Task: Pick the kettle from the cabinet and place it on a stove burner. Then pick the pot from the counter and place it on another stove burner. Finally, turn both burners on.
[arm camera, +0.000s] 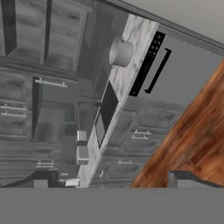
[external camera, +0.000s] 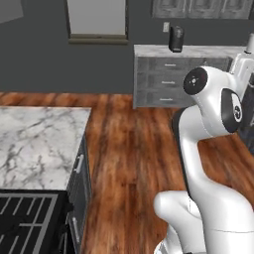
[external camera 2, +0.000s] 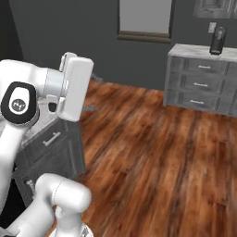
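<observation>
My claw stands wide apart and holds nothing. In my hand view the pot (arm camera: 120, 52) sits on the far counter (arm camera: 131, 57), set back from its front edge. The wide wood floor (external camera: 134, 149) between is free for driving.

No readable text, label, brand, number or sign is found on anything in the three views. A column of small white marks is seen on the black control strip (arm camera: 146, 64) of the grey appliance in the hand view (too small and blurred to be read as characters). A faint pale mark is seen on the round dark joint cap (external camera 2: 17, 104) of the arm in the right base view, and another on the joint cap (external camera: 195, 81) in the left base view (neither is legible).
</observation>
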